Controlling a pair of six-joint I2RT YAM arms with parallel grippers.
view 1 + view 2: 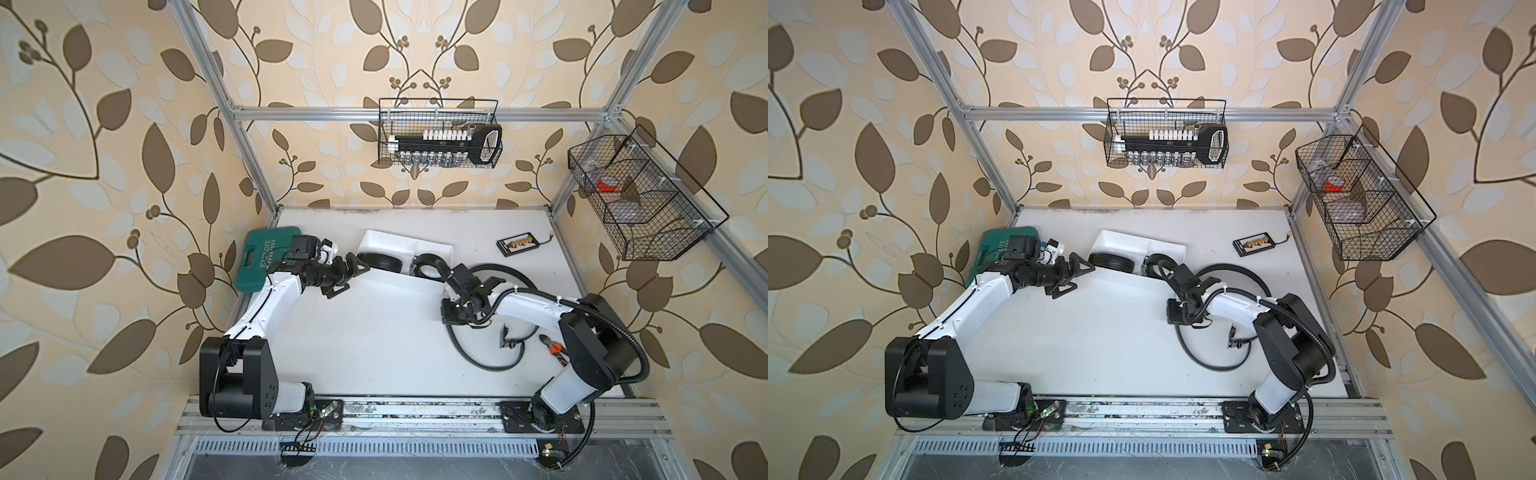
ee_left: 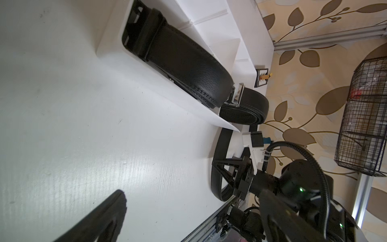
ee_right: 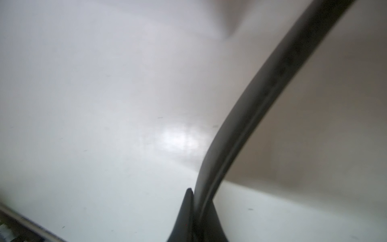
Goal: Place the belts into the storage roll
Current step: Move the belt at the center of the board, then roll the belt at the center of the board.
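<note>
The loose belt (image 3: 272, 83) is pinched in the clenched right gripper (image 3: 196, 206), its strap arching ahead of the fingertips (image 3: 185, 213) toward the tray (image 1: 399, 243) just beyond them, while the left gripper (image 1: 349, 277) is seen spread wide.

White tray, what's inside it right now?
A coiled belt and a second coiled belt sit in the near compartments; far ones look empty. The right arm hides one corner.

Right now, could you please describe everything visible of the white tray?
The white tray is shallow, rectangular, smooth plastic, split by thin walls into compartments. It lies flat and askew at the rear of the table. One coiled belt fills a near compartment; a second coil sits beside it, a metal buckle showing between them.
</note>
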